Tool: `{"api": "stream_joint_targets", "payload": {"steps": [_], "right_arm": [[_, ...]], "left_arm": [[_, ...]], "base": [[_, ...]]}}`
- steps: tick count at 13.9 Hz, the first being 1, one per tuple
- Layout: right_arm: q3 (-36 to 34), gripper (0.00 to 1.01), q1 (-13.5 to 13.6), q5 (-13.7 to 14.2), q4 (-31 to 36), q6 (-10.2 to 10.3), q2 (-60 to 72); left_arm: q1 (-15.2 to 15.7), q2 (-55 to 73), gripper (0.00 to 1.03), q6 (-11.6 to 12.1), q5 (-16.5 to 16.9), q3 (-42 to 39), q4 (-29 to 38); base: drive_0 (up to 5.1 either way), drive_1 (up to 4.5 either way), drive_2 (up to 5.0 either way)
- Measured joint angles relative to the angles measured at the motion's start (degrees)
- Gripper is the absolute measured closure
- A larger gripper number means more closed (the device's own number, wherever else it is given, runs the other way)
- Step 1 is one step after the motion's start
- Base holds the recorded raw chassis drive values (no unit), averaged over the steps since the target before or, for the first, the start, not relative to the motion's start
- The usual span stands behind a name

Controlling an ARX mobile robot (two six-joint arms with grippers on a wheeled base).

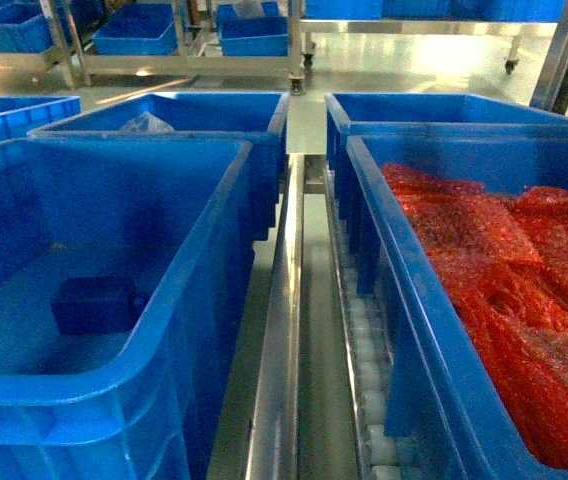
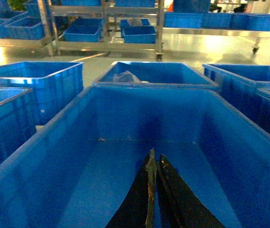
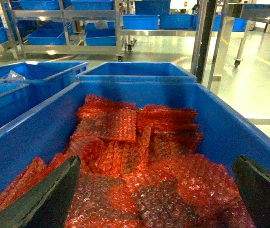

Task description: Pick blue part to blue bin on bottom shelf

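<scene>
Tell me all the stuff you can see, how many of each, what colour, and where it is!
blue part: one, dark navy, lying on the floor of the blue bin.
blue bin: one, bright blue, front left.
crate of red bags: one, blue, front right, beside the blue bin across a steel rail.
red bubble bags: a heap, too many to count, red, filling that crate.
crates behind: at least two, blue, just behind the front pair; the left one holds something clear and crinkly.
far racks: steel, across the floor, carrying more blue crates.
white rollers: a row, beside the right crate.
left gripper: black, jaws closed, over the blue bin.
right gripper: black, jaws wide apart, over the red bags.
</scene>
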Motion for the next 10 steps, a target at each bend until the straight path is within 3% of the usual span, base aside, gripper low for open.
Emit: {"api": "stream_joint_targets", "payload": {"steps": [2, 10], "right_arm": [[0.00, 0.03, 0.00, 0.02, -0.04, 0.00, 0.00], [0.00, 0.03, 0.00, 0.00, -0.02, 0.00, 0.00]], "left_arm": [[-0.42, -1.90, 1.01, 0.02, 0.48, -1.95, 0.39], [-0.35, -14.38, 1.01, 0.02, 0.44, -1.95, -11.50]], "base": [[0.0, 0.00, 0.0], [0.0, 0.00, 0.0]]}}
